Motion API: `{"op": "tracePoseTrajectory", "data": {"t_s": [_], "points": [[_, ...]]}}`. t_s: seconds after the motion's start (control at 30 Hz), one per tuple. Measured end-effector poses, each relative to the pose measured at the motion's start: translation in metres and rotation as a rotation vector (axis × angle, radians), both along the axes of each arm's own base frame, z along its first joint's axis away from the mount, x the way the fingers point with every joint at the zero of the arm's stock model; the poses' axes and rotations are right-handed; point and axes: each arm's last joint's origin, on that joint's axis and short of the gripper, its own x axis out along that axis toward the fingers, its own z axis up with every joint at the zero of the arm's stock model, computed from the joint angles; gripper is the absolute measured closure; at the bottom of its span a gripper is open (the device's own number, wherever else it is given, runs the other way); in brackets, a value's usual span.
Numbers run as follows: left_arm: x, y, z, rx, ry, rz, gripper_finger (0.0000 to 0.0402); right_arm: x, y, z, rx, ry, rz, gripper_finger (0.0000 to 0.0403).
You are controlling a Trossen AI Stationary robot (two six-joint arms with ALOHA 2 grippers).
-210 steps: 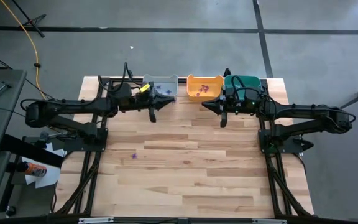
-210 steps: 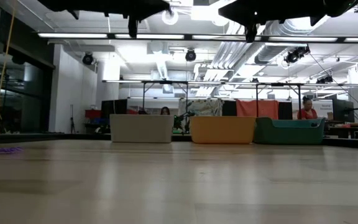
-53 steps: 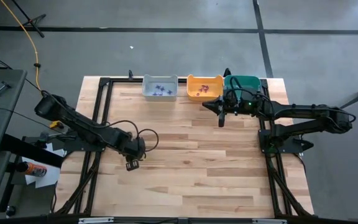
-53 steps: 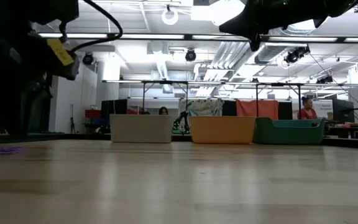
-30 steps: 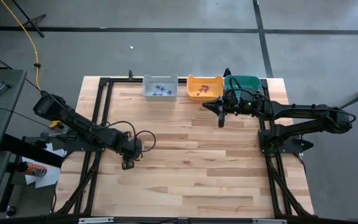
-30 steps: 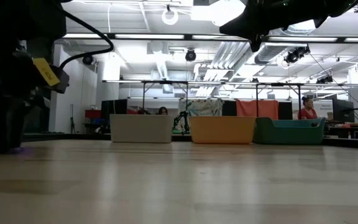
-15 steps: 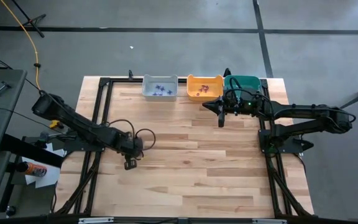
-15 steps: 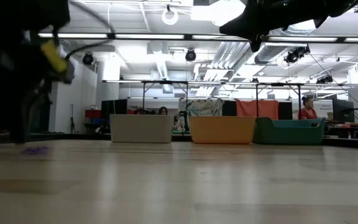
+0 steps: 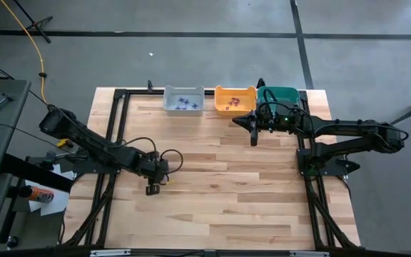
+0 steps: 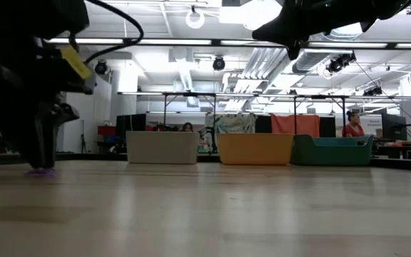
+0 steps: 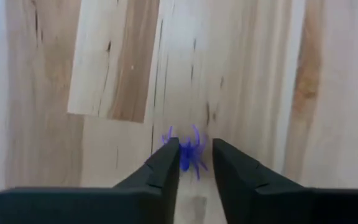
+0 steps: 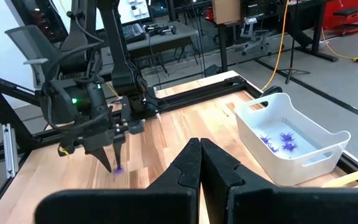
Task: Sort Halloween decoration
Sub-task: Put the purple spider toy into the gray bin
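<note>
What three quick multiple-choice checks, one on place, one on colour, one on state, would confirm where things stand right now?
1. Where is the left gripper?
A. Over the grey bin
B. Low over the table's left half, at a purple spider
C. Beside the teal bin

2. What colour is the middle bin of the three at the far edge?
A. Orange
B. Grey
C. Teal

3. How do the right gripper's fingers stand?
A. Wide open
B. Shut on a trinket
C. Shut, holding nothing

Answers:
1 B: the left wrist view shows the purple spider lying on the table between its fingers.
2 A: the orange bin sits between the grey bin and the teal bin.
3 C: the right gripper has its fingers pressed together with nothing between.
</note>
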Motion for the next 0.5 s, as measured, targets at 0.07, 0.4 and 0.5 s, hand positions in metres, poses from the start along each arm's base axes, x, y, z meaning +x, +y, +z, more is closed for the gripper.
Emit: {"op": "tracePoseTrajectory", "data": {"t_s": [0.07, 0.4, 0.5], "points": [[0.004, 0.0, -0.005, 0.001, 0.004, 0.006, 0.0299, 0.0, 0.0, 0.0, 0.001, 0.002, 0.0, 0.0402], [0.006, 0.0, -0.017, 0.028, 0.068, -0.003, 0.0248, 0.0, 0.0, 0.0, 0.001, 0.004, 0.0, 0.0402], [0.006, 0.0, -0.018, 0.049, 0.073, -0.016, 0.0281, 0.0, 0.0, 0.0, 0.001, 0.004, 0.0, 0.0402]]}}
